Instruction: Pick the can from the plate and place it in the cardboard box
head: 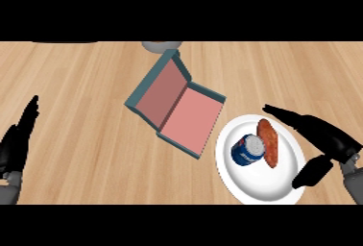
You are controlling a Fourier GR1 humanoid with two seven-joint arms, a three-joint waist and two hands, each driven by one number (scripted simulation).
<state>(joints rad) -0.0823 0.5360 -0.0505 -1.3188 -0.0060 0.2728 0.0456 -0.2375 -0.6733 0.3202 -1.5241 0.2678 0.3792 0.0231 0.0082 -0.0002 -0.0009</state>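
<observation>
Blue and white, the can (248, 150) stands upright on the white plate (255, 185), left of the plate's centre, its round end facing up toward the view. Just beside it at its 3 o'clock lies a long reddish-brown sausage (269, 143), running lengthwise along the plate. The right hand (322, 139) hangs over the plate's right rim, at about 3 o'clock from the can, with the sausage between the two; its fingers stretch straight toward 10 o'clock, its thumb points down toward 7 o'clock, and it holds nothing and is apart from the can. The cardboard box (177, 105), teal outside and pink inside, lies open, its lid raised, on the light wooden tabletop (85, 125) at about 11 o'clock from the plate, its near corner just beside the plate's rim. The left hand (18, 139) rests open at the view's left edge, fingers up. A grey round object (161, 46) shows partly at 12 o'clock, beyond the box.
</observation>
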